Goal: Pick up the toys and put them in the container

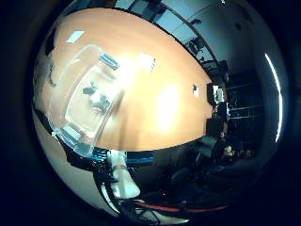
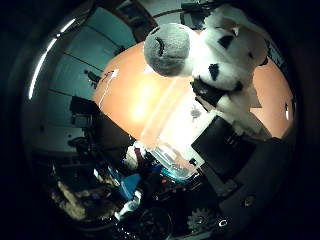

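Note:
A white plush toy (image 2: 225,50) with black patches and a grey snout fills much of the right thumb side palm view, close to the palm. My right hand (image 2: 232,150) is curled round it, with a black finger part (image 2: 207,92) pressed against its underside. A clear plastic container (image 1: 87,94) stands open on the orange-brown wooden table (image 1: 165,104), under the hand. Some small dark things lie on its bottom, too small to tell what they are. The container's rim also shows in the right thumb side palm view (image 2: 165,150), beneath the toy. A white object (image 1: 119,177) shows beside the container.
A small white item (image 1: 196,91) lies near the table's far edge. Dark chairs (image 1: 218,121) stand beyond that edge. In the right thumb side palm view the table's edge runs beside a blue-grey wall (image 2: 85,60).

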Robot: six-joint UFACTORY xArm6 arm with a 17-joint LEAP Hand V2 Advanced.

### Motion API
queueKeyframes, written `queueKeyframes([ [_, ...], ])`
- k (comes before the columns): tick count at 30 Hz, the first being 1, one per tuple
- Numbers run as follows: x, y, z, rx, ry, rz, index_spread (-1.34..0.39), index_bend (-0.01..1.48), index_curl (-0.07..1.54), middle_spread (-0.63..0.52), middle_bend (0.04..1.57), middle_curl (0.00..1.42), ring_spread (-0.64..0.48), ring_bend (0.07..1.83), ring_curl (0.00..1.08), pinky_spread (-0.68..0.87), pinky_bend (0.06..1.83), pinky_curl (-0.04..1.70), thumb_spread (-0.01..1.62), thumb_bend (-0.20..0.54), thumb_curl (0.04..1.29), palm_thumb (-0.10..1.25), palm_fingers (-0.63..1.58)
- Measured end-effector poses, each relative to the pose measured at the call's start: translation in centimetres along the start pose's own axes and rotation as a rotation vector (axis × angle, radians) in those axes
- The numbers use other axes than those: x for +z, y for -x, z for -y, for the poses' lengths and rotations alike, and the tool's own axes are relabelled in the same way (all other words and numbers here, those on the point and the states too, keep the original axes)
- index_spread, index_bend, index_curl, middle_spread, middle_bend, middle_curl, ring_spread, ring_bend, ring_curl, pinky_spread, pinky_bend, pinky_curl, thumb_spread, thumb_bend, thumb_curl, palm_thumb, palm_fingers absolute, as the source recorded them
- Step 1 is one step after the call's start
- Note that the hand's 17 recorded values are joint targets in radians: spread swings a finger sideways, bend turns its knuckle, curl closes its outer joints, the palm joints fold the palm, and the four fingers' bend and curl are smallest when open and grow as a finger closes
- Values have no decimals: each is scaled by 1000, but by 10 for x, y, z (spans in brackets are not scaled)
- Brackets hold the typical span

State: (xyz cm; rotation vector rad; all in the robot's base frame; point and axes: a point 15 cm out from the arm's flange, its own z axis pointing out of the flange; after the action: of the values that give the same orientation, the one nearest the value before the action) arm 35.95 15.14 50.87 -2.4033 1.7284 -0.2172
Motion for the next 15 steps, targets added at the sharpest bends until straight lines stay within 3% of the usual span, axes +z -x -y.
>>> queueKeyframes([
  [3,7,5,8,-2,-3,3,-409,900,710,-491,566,805,-260,417,264,355,199,87,885,-28,590,978,640],
  [5,7,7,14,-3,-24,11,-410,792,688,-464,513,794,-233,429,271,366,255,111,950,-41,556,912,540],
  [8,9,9,19,-13,-41,18,-430,387,547,-301,314,709,-79,486,289,399,457,181,1063,-47,447,741,296],
  [10,9,9,19,-22,-41,18,-458,224,459,-173,197,631,25,499,287,414,524,207,1081,-47,388,632,238],
  [15,10,8,18,-49,-36,16,-488,134,351,-1,158,477,144,521,281,426,602,240,1062,-43,306,445,118],
])
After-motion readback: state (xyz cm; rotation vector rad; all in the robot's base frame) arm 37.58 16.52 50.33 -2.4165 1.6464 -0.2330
